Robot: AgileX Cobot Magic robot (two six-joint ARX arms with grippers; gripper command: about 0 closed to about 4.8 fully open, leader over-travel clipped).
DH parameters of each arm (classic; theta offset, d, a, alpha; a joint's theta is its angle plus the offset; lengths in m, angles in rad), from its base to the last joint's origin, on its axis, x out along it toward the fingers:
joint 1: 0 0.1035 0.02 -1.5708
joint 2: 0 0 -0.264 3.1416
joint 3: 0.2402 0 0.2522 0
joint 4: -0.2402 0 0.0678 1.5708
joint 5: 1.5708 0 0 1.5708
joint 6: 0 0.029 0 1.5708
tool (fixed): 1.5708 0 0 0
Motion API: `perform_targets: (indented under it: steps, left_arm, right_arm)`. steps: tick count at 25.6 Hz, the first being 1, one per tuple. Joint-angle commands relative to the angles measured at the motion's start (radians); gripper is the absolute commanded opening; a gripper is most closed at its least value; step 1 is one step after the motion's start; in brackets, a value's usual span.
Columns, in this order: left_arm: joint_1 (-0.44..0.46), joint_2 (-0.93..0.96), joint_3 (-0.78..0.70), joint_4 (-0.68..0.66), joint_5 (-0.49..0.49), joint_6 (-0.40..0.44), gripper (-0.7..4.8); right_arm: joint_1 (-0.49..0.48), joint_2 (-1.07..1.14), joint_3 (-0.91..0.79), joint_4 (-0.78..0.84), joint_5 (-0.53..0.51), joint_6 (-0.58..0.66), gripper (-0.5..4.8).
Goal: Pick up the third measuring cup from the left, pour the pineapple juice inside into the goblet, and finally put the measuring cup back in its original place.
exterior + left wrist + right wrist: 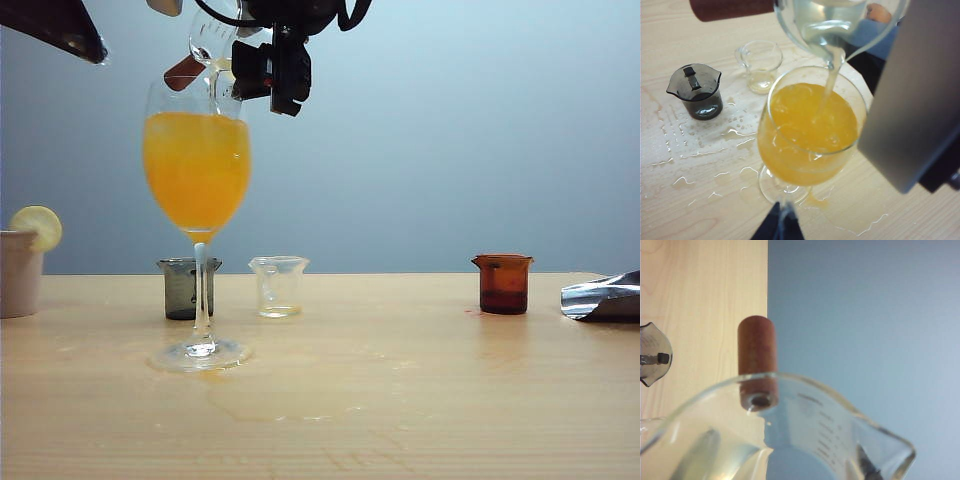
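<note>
My right gripper (255,70) is shut on the third measuring cup (212,40), a small clear cup with a brown stub handle (757,360). It holds the cup tipped over the goblet (197,170). Pale pineapple juice (829,82) runs from the cup's lip (832,55) into the goblet's bowl (810,130), which is well filled with orange drink. Through the cup's wall (810,425) a dark fingertip (866,466) shows. My left gripper (777,227) hangs above the table on the near side of the goblet, shut and empty.
A dark grey cup (188,288) and a clear flared cup (278,286) stand behind the goblet. An amber cup (502,283) stands to the right, with a silver object (605,297) at the right edge. A pale mug with a lemon slice (20,270) is at far left. Spilled liquid (715,150) wets the tabletop.
</note>
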Motion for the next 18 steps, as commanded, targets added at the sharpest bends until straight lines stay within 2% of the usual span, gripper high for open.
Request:
perform_targets:
  steps: [1,15,18]
  left_arm:
    - [0.0,-0.002,0.005,0.0,-0.003,0.0,-0.05]
    - [0.0,-0.002,0.005,-0.025,-0.006,0.004,-0.05]
    - [0.0,-0.002,0.005,-0.027,-0.006,0.004,-0.05]
  right_arm:
    - [0.002,-0.009,0.01,0.038,0.01,-0.029,1.06]
    - [0.002,-0.009,0.01,0.082,0.009,-0.087,1.06]
    - [0.002,-0.009,0.01,0.085,0.007,-0.151,1.06]
